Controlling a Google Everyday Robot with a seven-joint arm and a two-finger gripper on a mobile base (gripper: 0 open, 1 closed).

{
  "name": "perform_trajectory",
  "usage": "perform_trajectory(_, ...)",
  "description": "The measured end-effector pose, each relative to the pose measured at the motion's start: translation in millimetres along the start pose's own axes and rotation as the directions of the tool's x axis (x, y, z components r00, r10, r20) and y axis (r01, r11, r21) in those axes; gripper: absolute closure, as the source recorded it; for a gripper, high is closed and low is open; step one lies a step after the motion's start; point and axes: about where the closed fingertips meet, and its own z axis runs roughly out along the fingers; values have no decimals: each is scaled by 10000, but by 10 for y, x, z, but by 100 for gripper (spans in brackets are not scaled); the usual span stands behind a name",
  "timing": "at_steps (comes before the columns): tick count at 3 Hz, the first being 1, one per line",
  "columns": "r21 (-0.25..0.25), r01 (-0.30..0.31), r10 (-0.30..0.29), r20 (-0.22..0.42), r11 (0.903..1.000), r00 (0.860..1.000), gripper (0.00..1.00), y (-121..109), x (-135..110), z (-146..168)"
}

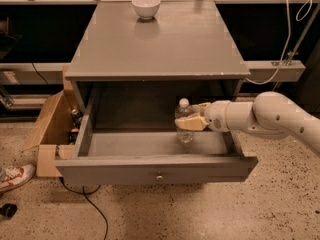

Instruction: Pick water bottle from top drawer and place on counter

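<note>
Biggest thing here is the speckled floor (260, 209), and sitting on it is the grey cabinet with its flat counter (160, 44) on top. The top drawer (115, 170) is pulled all the way out toward the camera, so you can look straight down onto its grey floor.

The white arm (270, 116) comes in from the right and reaches over the drawer's right wall. On the left, just beside the cabinet, there's an open cardboard box (47, 129) with some stuff inside that I can't make out.

A white bowl (146, 6) sits at the far edge of the counter, roughly centred, well away from everything going on in the drawer.

The water bottle (184, 134) is inside the drawer, right of centre, standing upright with its white cap up. The end effector (188, 115) is closing around it. One tan finger (191, 123) lies across the front of the bottle's body, and the other pokes out behind it near the neck. I can't say whether the bottle's base is on the drawer floor or just off it.

Near the left edge there's a red and white shoe (12, 176) on the floor, and a dark cable (86, 199) snakes out from under the cabinet. The smallest bit is the round metal knob (159, 176) in the middle of the drawer front.
</note>
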Motion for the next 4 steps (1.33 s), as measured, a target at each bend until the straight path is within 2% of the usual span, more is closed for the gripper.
perform_trajectory(1,-220,-103,108,212,9997,9997,66,35,-36,42)
perform_trajectory(2,-553,-103,152,877,9984,9960,89,48,-147,-133)
perform_trajectory(3,-217,335,-302,1377,9992,9900,100,-6,-316,-627)
perform_trajectory(4,678,759,-851,1464,9948,9855,100,-139,-457,-1207)
